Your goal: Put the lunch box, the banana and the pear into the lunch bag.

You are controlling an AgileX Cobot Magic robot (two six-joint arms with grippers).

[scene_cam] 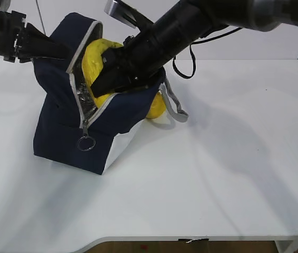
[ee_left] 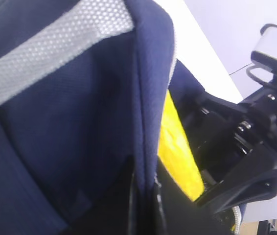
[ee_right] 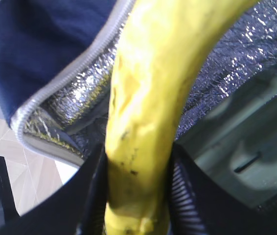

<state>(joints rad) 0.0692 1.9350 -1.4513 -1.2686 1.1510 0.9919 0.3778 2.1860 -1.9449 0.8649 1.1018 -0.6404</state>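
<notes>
- I have the right gripper [ee_right: 136,196] clamped on the banana [ee_right: 148,98], fruit at the mouth of the lunch bag [scene_cam: 70,137], partly inside.
- The left gripper [ee_left: 146,205] appears to pinch the bag's raised flap; I judge it closed on fabric.
- Advice: lower the banana clear of the zipper [ee_right: 65,78] before releasing, keeping the flap taut.
- Right wrist view alone shows the lunch box [ee_right: 241,152] already inside against foil lining.
- Exterior view alone shows a yellow object [scene_cam: 157,108] outside behind the bag, possibly the pear.

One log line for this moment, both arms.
left gripper: holding lunch bag flap open | right gripper: shut on banana, at bag mouth | lunch box: inside
</notes>
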